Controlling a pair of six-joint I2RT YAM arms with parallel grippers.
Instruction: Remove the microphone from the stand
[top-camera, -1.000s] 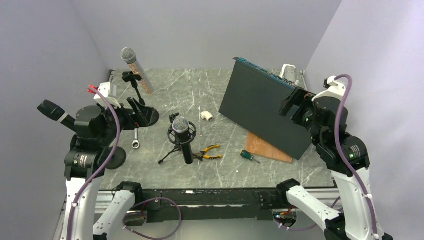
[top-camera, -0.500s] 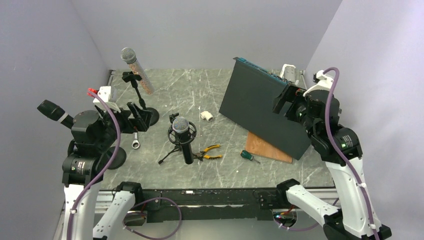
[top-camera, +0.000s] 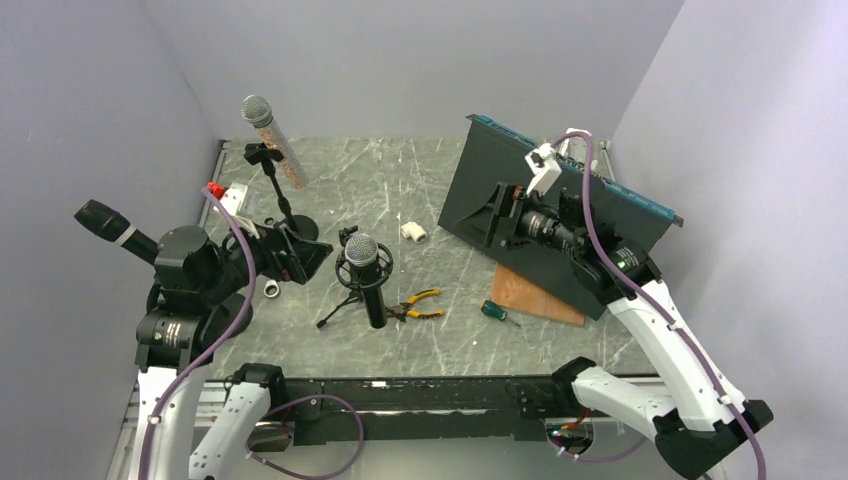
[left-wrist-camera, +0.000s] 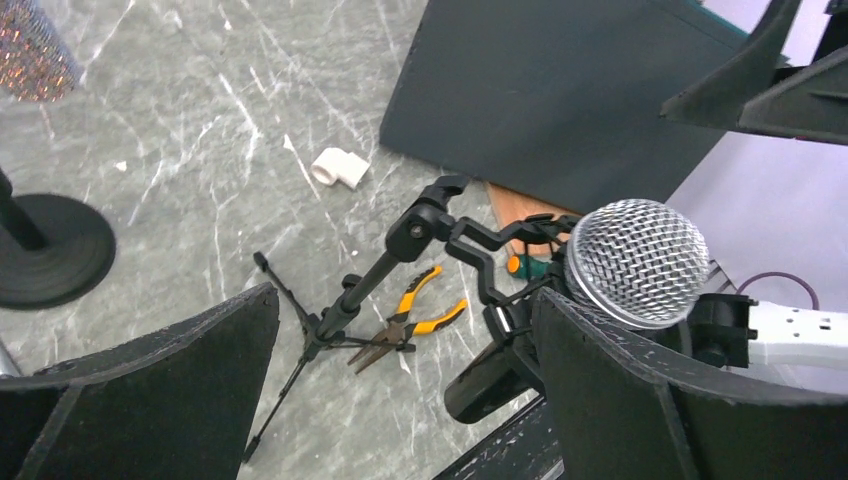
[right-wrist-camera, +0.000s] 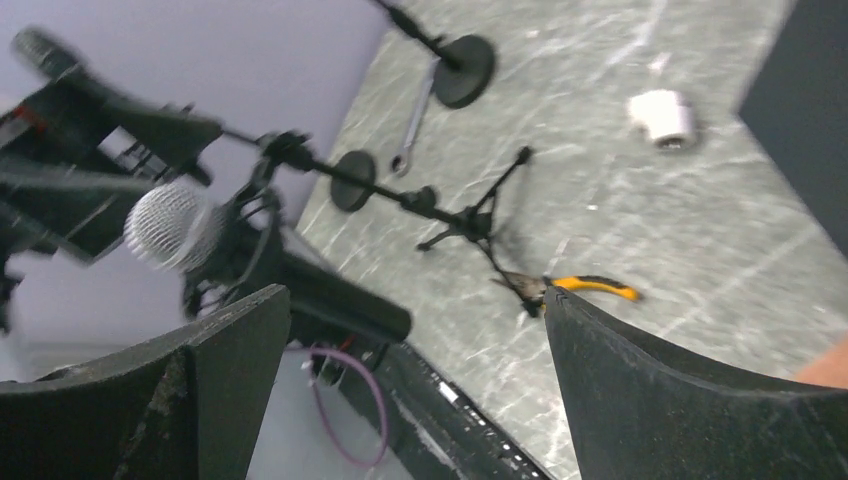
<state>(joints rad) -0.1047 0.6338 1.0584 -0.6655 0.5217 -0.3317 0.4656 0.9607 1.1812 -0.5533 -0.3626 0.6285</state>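
A black microphone with a silver mesh head (top-camera: 362, 250) sits tilted in a shock-mount clip on a small black tripod stand (top-camera: 345, 300) at the table's middle. My left gripper (top-camera: 300, 252) is open and empty, just left of that microphone. In the left wrist view the mesh head (left-wrist-camera: 637, 262) lies beside the right finger (left-wrist-camera: 620, 400), and the tripod (left-wrist-camera: 330, 320) shows between the open jaws. My right gripper (top-camera: 497, 215) is open and empty, above and right of the microphone, in front of the dark panel. The right wrist view shows the microphone (right-wrist-camera: 172, 225) close up at left.
A glitter microphone (top-camera: 270, 135) stands on a round-base stand at back left. Another black microphone (top-camera: 105, 222) is at far left. A dark panel (top-camera: 600, 270) leans over a wooden board (top-camera: 530, 295). Pliers (top-camera: 420, 303), a screwdriver (top-camera: 497, 311), a white fitting (top-camera: 413, 231) and a wrench (top-camera: 271, 280) lie on the table.
My right arm has swung from the right wall to the left, over the dark panel, towards the table's middle. My left gripper has moved right, closer to the middle microphone.
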